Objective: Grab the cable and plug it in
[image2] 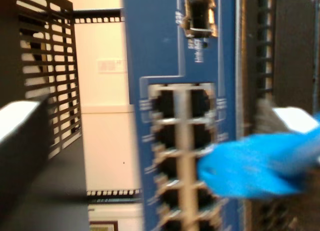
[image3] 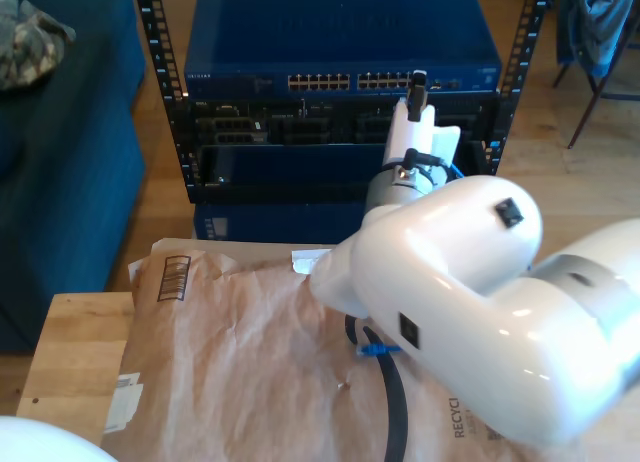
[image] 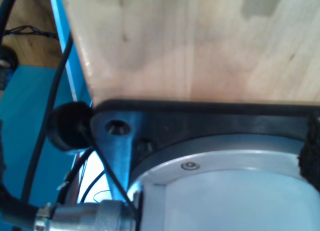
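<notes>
The cable is bright blue, and its blurred plug end hangs just in front of the double row of ports on the blue network switch. My second gripper is raised to the switch's port row towards the exterior view's right and is shut on the cable near the plug. One white finger sits beside the plug. More of the cable trails down across the brown paper. The first wrist view looks down at a wooden tabletop and a black arm base plate; a dark rough edge shows there.
The switch sits on top in a black rack with more units below. Brown paper covers the wooden table. A thick black curve is printed on it. A large white arm fills the exterior view's lower right. A blue sofa stands at its left.
</notes>
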